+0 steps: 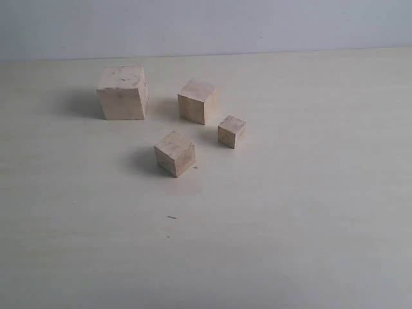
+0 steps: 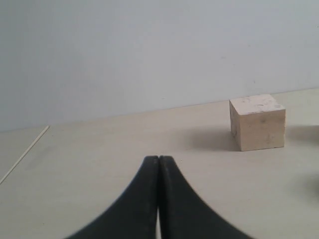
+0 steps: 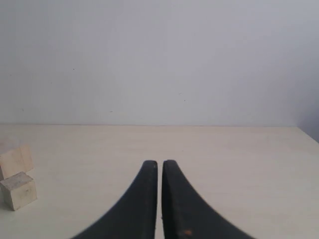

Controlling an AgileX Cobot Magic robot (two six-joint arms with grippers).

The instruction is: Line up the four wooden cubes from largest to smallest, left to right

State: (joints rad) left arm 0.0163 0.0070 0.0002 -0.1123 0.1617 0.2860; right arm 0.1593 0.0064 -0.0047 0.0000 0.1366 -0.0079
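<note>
Four pale wooden cubes stand on the table in the exterior view. The largest cube (image 1: 123,93) is at the back left. A mid-size cube (image 1: 198,101) sits to its right, the smallest cube (image 1: 231,131) further right and nearer, and another mid-size cube (image 1: 174,153) nearest the front. No arm shows in the exterior view. My left gripper (image 2: 158,160) is shut and empty, with the largest cube (image 2: 257,122) ahead and well apart from it. My right gripper (image 3: 159,164) is shut and empty; the smallest cube (image 3: 19,191) and a bigger cube (image 3: 16,160) lie far off to one side.
The cubes rest on a pale wooden table (image 1: 290,212) that meets a plain grey-white wall (image 1: 206,26) at the back. A small dark speck (image 1: 172,217) lies on the table in front of the cubes.
</note>
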